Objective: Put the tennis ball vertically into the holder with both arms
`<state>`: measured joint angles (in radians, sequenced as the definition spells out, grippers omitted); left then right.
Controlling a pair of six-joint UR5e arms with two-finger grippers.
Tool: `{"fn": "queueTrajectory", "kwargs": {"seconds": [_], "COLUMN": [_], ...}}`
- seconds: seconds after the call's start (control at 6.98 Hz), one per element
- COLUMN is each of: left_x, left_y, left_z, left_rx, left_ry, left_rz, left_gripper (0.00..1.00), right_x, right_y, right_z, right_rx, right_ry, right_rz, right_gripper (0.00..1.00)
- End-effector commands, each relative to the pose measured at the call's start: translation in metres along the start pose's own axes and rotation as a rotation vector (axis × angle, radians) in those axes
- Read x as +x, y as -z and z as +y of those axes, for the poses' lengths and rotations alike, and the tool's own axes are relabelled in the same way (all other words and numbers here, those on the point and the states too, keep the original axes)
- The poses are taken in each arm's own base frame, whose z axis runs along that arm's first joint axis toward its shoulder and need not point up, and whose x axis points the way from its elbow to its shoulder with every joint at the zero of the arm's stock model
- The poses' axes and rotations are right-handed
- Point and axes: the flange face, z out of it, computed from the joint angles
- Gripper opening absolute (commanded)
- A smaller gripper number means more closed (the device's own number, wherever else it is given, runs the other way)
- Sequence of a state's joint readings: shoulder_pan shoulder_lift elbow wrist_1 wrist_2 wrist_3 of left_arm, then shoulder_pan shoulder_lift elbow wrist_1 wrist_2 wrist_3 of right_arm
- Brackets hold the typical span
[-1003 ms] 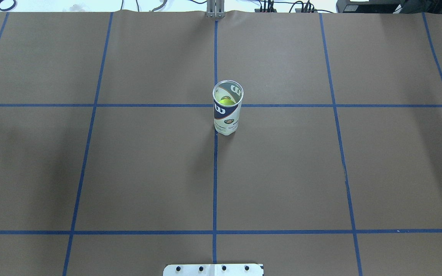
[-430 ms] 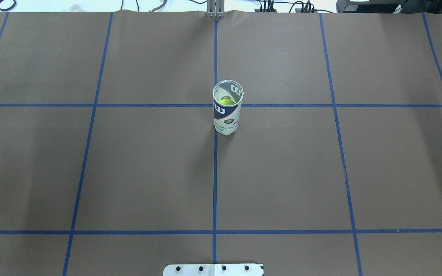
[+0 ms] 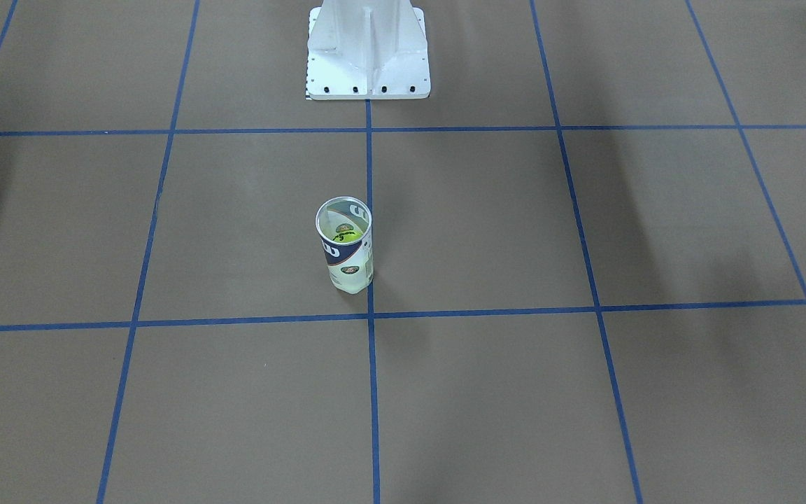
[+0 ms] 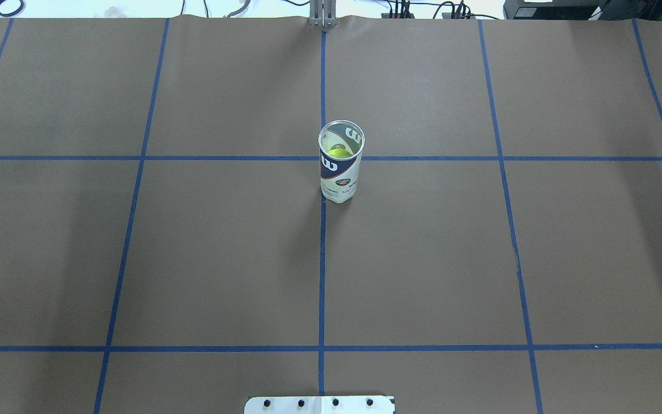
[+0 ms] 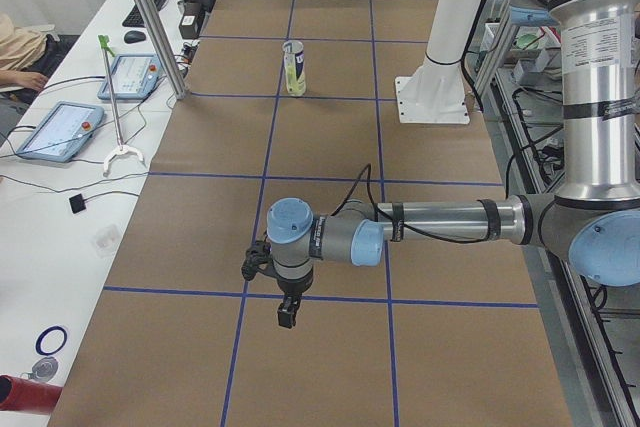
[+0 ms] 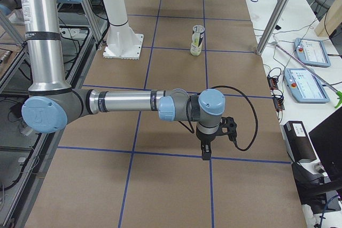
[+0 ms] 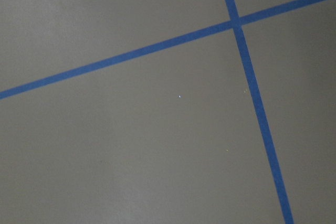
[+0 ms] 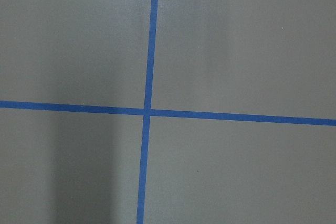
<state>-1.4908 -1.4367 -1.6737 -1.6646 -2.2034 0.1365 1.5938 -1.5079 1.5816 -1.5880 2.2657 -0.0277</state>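
Left hand point(image 5: 286, 319) hangs on the near arm in the left side view, pointing down over a blue tape line point(image 4: 322, 276) close to a crossing; we see it only from that side camera, so we cannot tell whether its fingers are apart or together. Right hand point(image 6: 206, 156) sits the same way in the right side view, low over the tabletop point(image 4: 222, 259), pointing down near a tape line, and again we cannot tell its finger state. Neither hand carries anything that we can see, and neither shows in the overhead or front views. Both wrist cameras show only brown tabletop with a tape crossing. Can point(image 4: 341, 172) stands upright near the middle of the tabletop, mouth open, base just beside the centre tape line on the robot's right of it, close to a crossing. Ball point(image 4: 340, 152) is inside the can, visible down through the open mouth, yellow-green with some black print showing in the front view. Both hands are well apart from the can, toward opposite ends of the tabletop. White base bracket point(image 3: 368, 63) is bolted at the robot's edge, on the centre line. Two tablets point(image 5: 58, 130) lie on a side desk in the left side view.
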Motion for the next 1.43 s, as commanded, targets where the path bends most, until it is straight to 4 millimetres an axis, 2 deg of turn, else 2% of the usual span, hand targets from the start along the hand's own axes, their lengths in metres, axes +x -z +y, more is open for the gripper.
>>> {"fn": "queueTrajectory", "kwargs": {"seconds": [0.0,0.14,0.72,1.29], "left_x": [0.011,0.004,0.010,0.011], "left_y": [0.016,0.007,0.018,0.020], "left_z": [-0.017,-0.018,-0.028,-0.028], "left_rx": [-0.001,-0.009,0.067,0.087], "left_ry": [-0.002,0.003,-0.062,-0.077], "left_rz": [0.004,0.007,-0.019,-0.022], "left_gripper": [1.00,1.00,1.00,1.00], "right_x": [-0.001,-0.001,0.000,0.001], "right_y": [0.001,0.001,0.000,-0.003], "right_z": [0.000,0.000,0.000,0.001], "right_rx": [0.002,0.002,0.000,-0.007], "right_ry": [0.002,0.000,-0.001,-0.004], "right_rz": [0.002,0.002,0.000,0.000], "right_gripper": [0.99,0.99,0.99,0.99]}}
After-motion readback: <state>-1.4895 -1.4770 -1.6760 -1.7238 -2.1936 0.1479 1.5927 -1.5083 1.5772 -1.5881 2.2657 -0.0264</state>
